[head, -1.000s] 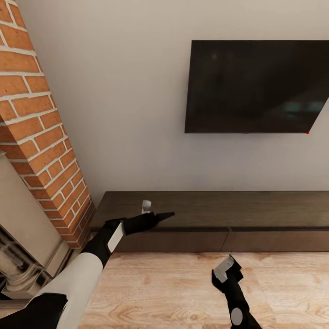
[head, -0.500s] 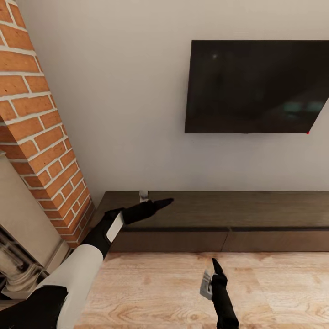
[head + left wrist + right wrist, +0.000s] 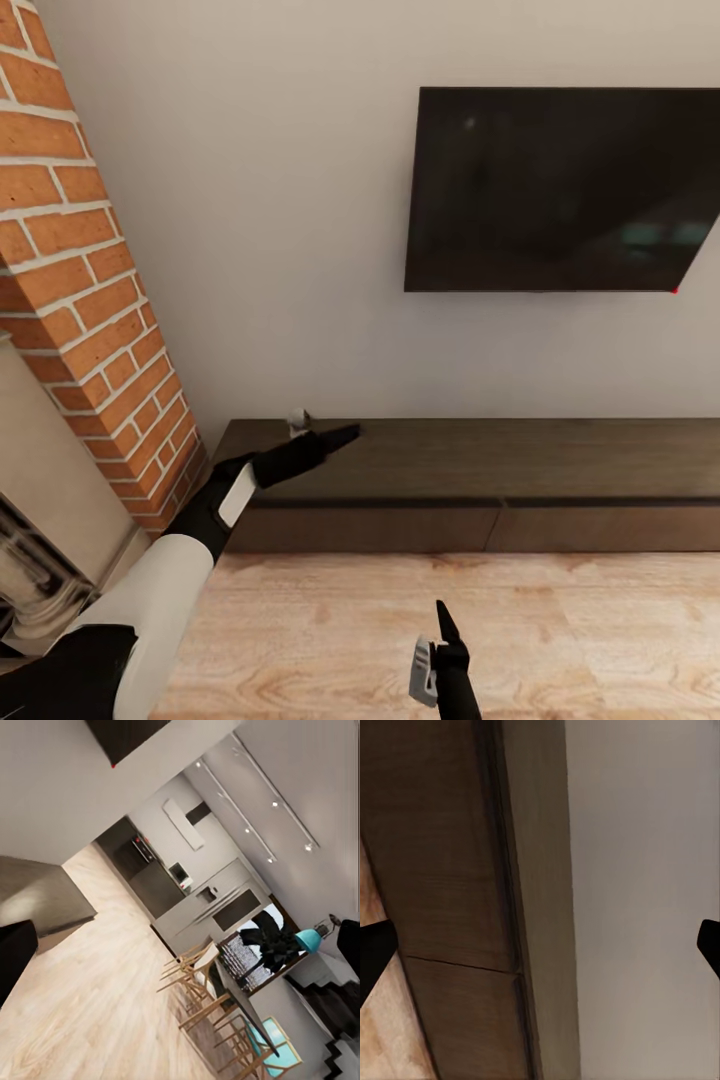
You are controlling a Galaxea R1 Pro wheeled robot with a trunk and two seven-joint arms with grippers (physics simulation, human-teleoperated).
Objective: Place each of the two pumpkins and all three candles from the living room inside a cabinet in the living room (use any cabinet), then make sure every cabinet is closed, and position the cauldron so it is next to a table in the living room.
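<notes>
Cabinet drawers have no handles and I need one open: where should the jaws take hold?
Likely the top edge of a drawer front, at the dark recess under the cabinet top, coming from the front; the faces are flat and flush.

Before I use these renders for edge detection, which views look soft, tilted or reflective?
Head view: sharp, with faint pale reflections on the dark wall-mounted TV screen. Left wrist view: tilted, the far kitchen slightly soft. Right wrist view: close and blurry on the long dark-brown wood cabinet, grain smeared.

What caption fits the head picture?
Robot's left gripper over the closed cabinet, under a television.
</notes>
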